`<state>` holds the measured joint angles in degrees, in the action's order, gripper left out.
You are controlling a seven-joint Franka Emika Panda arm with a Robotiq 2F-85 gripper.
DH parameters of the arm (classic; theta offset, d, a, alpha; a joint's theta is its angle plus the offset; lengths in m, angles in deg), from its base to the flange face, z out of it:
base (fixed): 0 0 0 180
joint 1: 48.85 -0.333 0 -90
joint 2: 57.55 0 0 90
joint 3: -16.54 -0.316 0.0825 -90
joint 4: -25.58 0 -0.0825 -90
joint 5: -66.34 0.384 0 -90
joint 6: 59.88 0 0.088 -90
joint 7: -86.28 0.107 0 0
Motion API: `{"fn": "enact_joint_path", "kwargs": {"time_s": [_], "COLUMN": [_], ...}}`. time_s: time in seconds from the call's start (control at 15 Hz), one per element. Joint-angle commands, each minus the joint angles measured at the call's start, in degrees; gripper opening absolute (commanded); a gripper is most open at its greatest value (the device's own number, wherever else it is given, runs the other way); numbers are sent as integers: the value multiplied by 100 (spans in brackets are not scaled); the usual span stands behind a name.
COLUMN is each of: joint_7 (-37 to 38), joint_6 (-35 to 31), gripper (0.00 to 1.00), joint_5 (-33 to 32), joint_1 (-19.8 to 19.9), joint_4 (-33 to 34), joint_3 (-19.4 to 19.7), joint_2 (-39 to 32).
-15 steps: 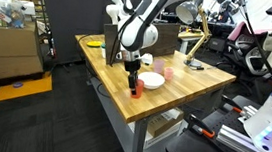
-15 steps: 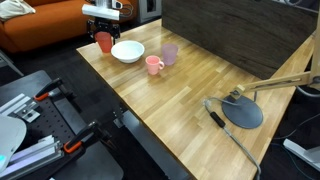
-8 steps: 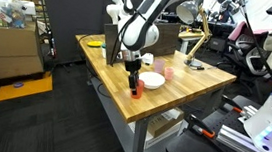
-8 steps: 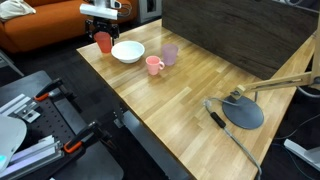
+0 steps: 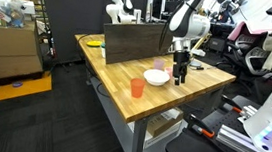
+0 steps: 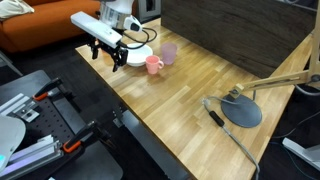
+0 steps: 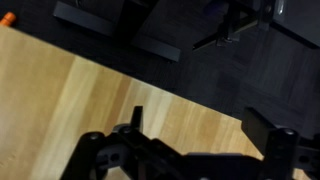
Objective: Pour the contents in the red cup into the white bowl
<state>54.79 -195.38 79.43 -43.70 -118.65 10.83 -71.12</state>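
The red cup (image 5: 137, 87) stands upright by itself near the table's front edge in an exterior view. The white bowl (image 5: 157, 77) sits just beside it. My gripper (image 5: 180, 78) hangs on the bowl's far side from the cup, fingers down, touching neither. In an exterior view my gripper (image 6: 108, 55) is open in front of the bowl (image 6: 141, 52) and hides the red cup. In the wrist view my gripper (image 7: 205, 130) is open and empty over bare wood; cup and bowl are out of view there.
A pink cup (image 6: 153, 65) and a lilac cup (image 6: 170, 52) stand by the bowl. A dark upright panel (image 6: 230, 35) runs along the back. A desk lamp's black base (image 6: 240, 110) sits further along the table. A yellow item (image 5: 96, 44) lies at a far corner.
My gripper was down at the red cup; it has left the cup and moved across past the white bowl. The red cup stays standing in the same spot.
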Motion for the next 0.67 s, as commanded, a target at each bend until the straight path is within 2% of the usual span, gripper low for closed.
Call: {"fn": "enact_joint_path", "kwargs": {"time_s": [0.0,0.07,0.13,0.27,0.6], "joint_7": [-508,-628,-486,-660,-588], "joint_6": [247,397,214,378,386], "gripper": [100,100,100,100,100], "joint_5": [604,639,385,444,529], "joint_1": [642,808,521,692,579], "joint_4": [-888,-1076,-726,-1000,-1069], "joint_3": [512,826,760,1105,1027], "joint_2": [1100,1403,847,1305,1400]}}
